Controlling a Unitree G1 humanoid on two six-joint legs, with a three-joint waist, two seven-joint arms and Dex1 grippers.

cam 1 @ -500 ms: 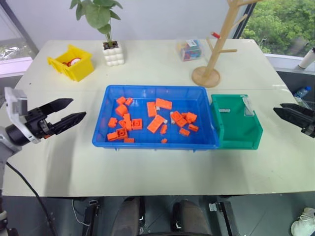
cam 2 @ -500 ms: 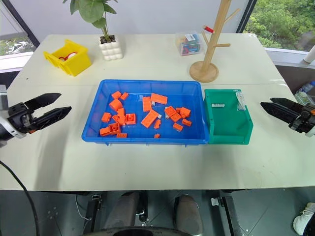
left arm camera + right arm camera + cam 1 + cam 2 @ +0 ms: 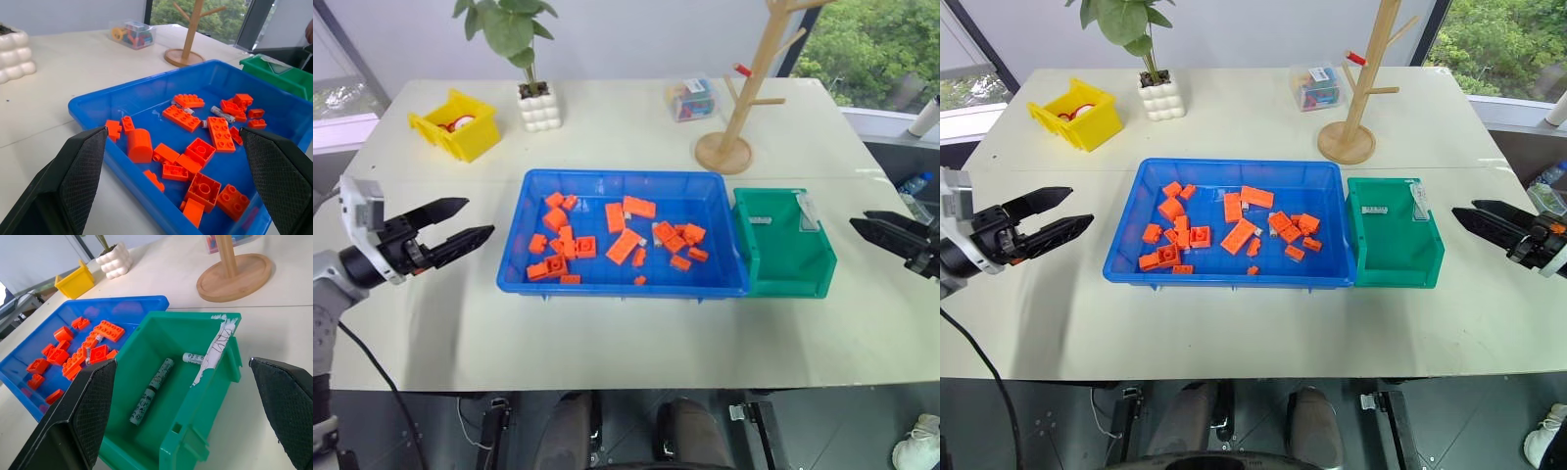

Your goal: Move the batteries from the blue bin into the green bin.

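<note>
The left black two-fingered gripper (image 3: 470, 221) now sits slightly nearer the large shallow bright-blue plastic bin (image 3: 514, 259); the right black two-fingered gripper (image 3: 1469, 215) likewise edges inward toward the table.

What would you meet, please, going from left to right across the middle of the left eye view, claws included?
Left claw → blue bin holding orange blocks → green bin → right claw.

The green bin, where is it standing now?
The green bin stands on the table's right side, against the blue bin's right end, in front of the wooden stand.
</note>
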